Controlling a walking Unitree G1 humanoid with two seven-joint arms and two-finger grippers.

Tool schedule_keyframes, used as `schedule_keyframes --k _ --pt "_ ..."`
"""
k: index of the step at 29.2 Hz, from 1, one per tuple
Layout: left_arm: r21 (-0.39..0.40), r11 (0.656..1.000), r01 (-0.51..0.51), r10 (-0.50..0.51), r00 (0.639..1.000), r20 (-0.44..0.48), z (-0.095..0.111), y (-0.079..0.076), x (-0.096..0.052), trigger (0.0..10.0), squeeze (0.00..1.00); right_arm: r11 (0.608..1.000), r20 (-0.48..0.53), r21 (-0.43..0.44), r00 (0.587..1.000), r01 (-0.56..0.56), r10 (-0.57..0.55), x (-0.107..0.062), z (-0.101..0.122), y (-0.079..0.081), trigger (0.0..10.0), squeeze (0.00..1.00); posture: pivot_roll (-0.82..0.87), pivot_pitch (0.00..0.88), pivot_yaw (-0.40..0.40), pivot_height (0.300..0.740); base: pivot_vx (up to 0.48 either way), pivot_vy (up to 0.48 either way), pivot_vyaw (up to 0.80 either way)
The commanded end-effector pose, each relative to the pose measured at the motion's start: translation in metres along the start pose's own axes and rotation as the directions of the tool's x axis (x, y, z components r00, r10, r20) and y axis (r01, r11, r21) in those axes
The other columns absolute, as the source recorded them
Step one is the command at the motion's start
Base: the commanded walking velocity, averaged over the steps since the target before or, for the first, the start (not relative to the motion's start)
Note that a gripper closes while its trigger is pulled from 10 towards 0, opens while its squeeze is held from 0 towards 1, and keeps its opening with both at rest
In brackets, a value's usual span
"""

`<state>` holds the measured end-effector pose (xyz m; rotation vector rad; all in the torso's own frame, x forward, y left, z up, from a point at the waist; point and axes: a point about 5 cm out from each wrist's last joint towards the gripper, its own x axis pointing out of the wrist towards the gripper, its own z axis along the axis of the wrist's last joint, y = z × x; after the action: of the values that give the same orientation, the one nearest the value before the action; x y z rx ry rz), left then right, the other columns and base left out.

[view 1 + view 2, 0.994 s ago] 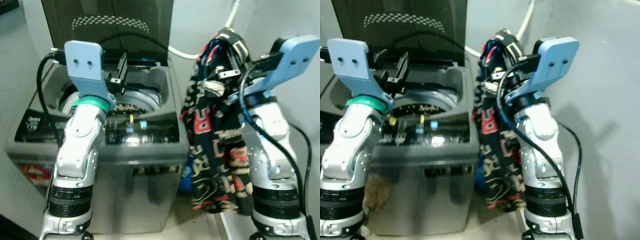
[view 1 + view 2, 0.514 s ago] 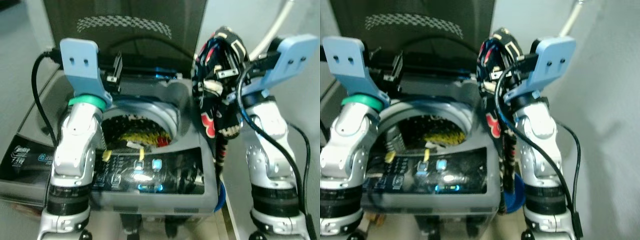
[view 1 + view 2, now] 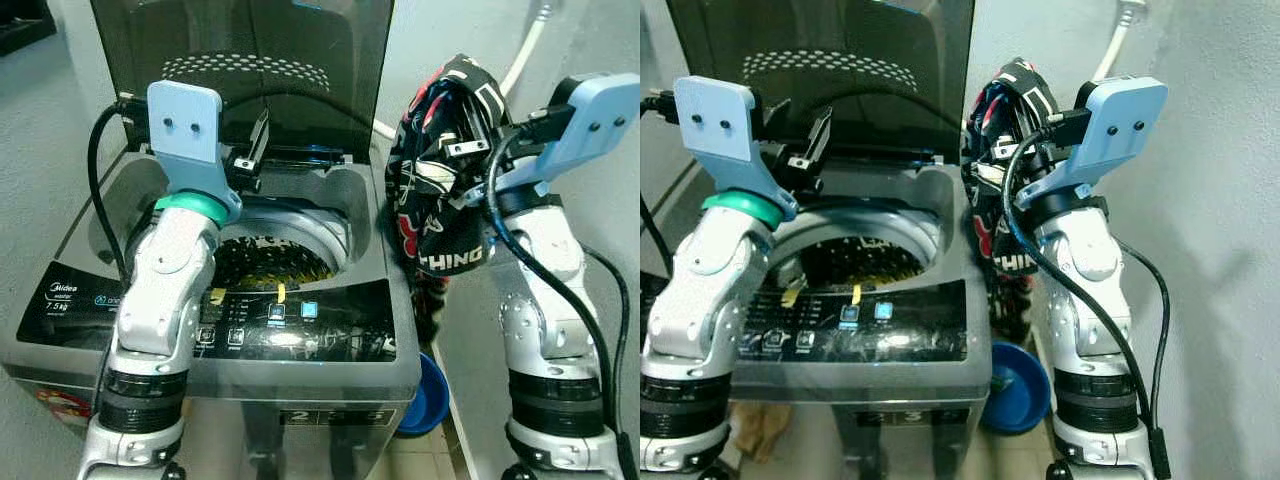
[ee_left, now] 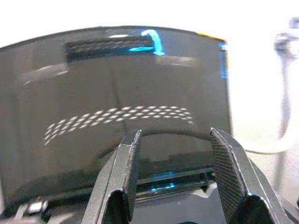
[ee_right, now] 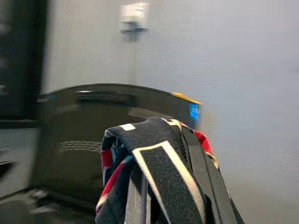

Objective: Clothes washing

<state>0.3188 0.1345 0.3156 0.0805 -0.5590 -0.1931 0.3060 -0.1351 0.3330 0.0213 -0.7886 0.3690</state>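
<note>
A grey top-loading washing machine (image 3: 100,300) stands before me with its dark lid (image 3: 250,60) raised and the drum (image 3: 275,262) showing. My left gripper (image 3: 252,152) is held above the drum's back rim; the left wrist view has it open (image 4: 174,140) with nothing between its fingers, facing the lid. My right gripper (image 3: 460,150) is shut on a black, red and white printed garment (image 3: 440,200), held up beside the machine's right rear corner. The cloth (image 5: 159,177) drapes over the right fingers and partly hides them.
The lit control panel (image 3: 290,320) runs along the machine's front edge. A blue basin (image 3: 425,400) sits on the floor to the right of the machine. A white hose (image 3: 525,50) runs up the wall behind. Grey wall (image 3: 1220,200) is close on the right.
The whole view has shifted, so the camera moved. The garment, which hung long down the machine's right side, is now bunched higher. Both grippers keep their hold but have moved a little.
</note>
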Motion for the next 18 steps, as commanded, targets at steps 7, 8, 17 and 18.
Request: schedule_keyframes --k 7,8,17,18 --pt "-0.06 0.87 0.49 -0.485 0.871 0.085 0.029 -0.02 -0.022 10.0 0.0 0.963 0.184 -0.006 0.947 -0.269 0.265 0.036 0.047 0.019 10.0 0.0 0.03 0.0 0.037 0.74 0.0 0.0 0.0" --pt "-0.083 0.802 0.591 -0.588 0.807 0.065 0.026 -0.03 -0.034 10.0 0.0 0.962 0.252 0.002 0.931 -0.273 0.263 0.052 0.063 0.015 10.0 0.0 0.03 0.0 0.03 0.74 0.0 0.0 0.0" --pt "-0.198 0.626 0.754 -0.756 0.649 0.083 0.01 -0.079 -0.05 10.0 0.0 0.949 0.437 0.04 0.86 -0.312 0.265 0.105 0.119 0.018 10.0 0.0 0.03 0.0 0.014 0.74 0.0 0.0 0.0" --pt "-0.198 0.626 0.754 -0.756 0.649 0.083 0.01 -0.079 -0.05 10.0 0.0 0.949 0.437 0.04 0.86 -0.312 0.265 0.105 0.119 0.018 10.0 0.0 0.03 0.0 0.014 0.74 0.0 0.0 0.0"
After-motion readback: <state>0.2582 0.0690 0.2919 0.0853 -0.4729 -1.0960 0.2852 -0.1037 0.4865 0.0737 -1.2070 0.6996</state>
